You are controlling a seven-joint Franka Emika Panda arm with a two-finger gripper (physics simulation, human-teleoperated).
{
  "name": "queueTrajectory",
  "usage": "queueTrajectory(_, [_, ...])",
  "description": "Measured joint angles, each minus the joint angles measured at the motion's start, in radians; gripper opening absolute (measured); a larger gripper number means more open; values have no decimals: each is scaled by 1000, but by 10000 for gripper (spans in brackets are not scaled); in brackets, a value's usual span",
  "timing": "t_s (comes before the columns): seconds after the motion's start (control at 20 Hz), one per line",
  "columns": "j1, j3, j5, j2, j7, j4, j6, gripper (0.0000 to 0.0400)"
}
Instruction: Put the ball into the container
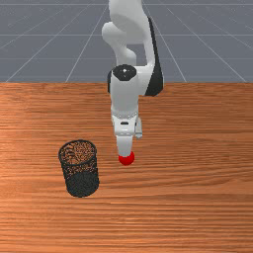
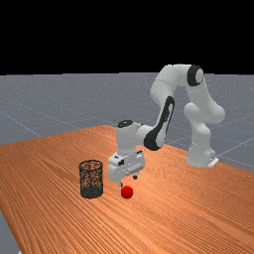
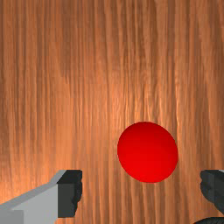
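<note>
I'm at the reach for the ball (image 1: 126,158), judging by how things lie: it sits on the table (image 1: 183,173) beside the container (image 1: 64,170), apart from it, toward the front view's right. My gripper (image 3: 141,190) is low on that same side of the container, its two fingers spread well apart with nothing pinched between them. In the wrist view, the ball shows in the span between them but a little off their line, on the side away from the container.

So the next move, I reckon, is a small shift away from the container to center on the ball, then down until the fingers stand on either side of it, and a gentle close. Closing off-center could send the ball rolling, perhaps against the container's foot.

The container stands upright, dark mesh, mouth up. Its rim (image 2: 91,161) is what stands in the way later: I'd have to lift the ball straight up beside the container, carry it above that rim, and let go over the middle. My arm (image 2: 155,137) comes in from behind the container, as the front view has it, so the approach looks free.
</note>
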Motion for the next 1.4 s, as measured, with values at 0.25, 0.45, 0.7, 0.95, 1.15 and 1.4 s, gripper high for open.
queueTrajectory(0.25, [-1,1,-1,29,-4,-7,46,400])
queueTrajectory(0.45, [0,0,-1,52,0,4,50,400])
queueTrajectory(0.7, [1,0,-1,117,0,45,50,400])
queueTrajectory(0.95, [0,-1,-2,143,0,54,90,400])
queueTrajectory(1.15, [0,-1,-2,152,0,68,105,400])
queueTrajectory(1.4, [0,-1,-3,168,1,90,128,279])
